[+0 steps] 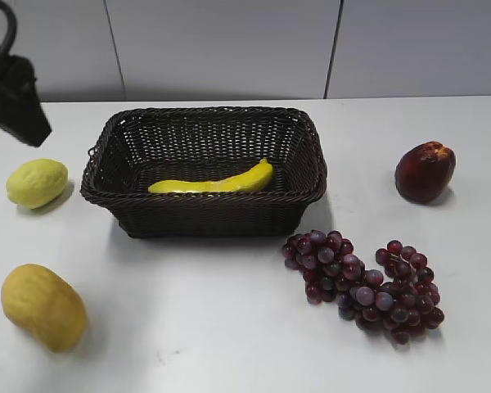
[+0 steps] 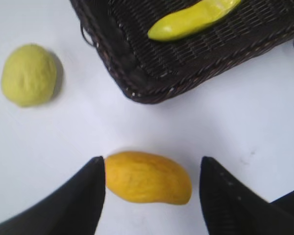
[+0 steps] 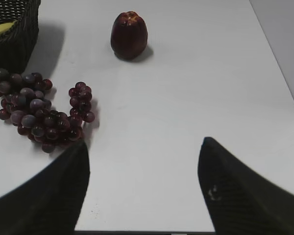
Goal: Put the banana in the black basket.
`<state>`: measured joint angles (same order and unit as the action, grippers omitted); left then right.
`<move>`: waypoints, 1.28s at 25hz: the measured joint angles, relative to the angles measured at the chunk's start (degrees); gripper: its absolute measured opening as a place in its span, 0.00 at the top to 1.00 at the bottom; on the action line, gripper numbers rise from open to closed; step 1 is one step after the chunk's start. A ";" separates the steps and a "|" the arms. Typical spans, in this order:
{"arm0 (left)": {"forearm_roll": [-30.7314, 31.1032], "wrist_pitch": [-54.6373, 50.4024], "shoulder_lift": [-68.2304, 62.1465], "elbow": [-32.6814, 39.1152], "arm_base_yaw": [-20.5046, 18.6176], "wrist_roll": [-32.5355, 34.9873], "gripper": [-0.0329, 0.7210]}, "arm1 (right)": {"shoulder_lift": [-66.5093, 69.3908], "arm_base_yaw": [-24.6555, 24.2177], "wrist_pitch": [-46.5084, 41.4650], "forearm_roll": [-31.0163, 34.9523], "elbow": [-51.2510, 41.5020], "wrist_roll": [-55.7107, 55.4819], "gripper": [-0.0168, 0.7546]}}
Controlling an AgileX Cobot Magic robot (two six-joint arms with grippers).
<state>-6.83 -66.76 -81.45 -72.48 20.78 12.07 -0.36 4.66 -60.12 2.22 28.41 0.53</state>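
Observation:
The yellow banana [image 1: 215, 182] lies flat on the floor of the black basket [image 1: 204, 214] at the table's middle back. It also shows in the left wrist view [image 2: 192, 20], inside the basket [image 2: 137, 73]. My left gripper [image 2: 152, 166] is open and empty, high above the oval yellow-orange fruit [image 2: 148, 177]; in the exterior view only part of its arm [image 1: 12, 94] shows at the upper left. My right gripper [image 3: 143, 156] is open and empty over bare table, out of the exterior view. A corner of the basket [image 3: 12, 41] shows in the right wrist view.
A pale-yellow lemon [image 1: 37, 182] lies left of the basket and the oval yellow-orange fruit [image 1: 43, 307] at the front left. A bunch of dark red grapes [image 1: 364, 282] lies right of the basket's front. A dark red apple [image 1: 425, 171] stands at the right.

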 joint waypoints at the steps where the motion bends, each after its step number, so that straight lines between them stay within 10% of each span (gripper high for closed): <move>1: -0.54 0.16 1.38 2.24 -1.32 0.00 0.17 | 0.00 0.00 0.00 0.00 0.00 0.00 0.26; 15: -3.88 9.82 35.35 29.15 -7.94 -3.41 0.18 | 0.00 0.00 0.00 0.00 0.00 0.00 0.26; 32: 1.08 1.96 74.15 39.21 -7.94 -7.94 0.18 | 0.00 0.00 0.00 0.00 0.00 0.00 0.26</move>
<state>-5.75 -64.79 -7.29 -33.27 12.84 4.13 -0.36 4.66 -60.12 2.22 28.41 0.53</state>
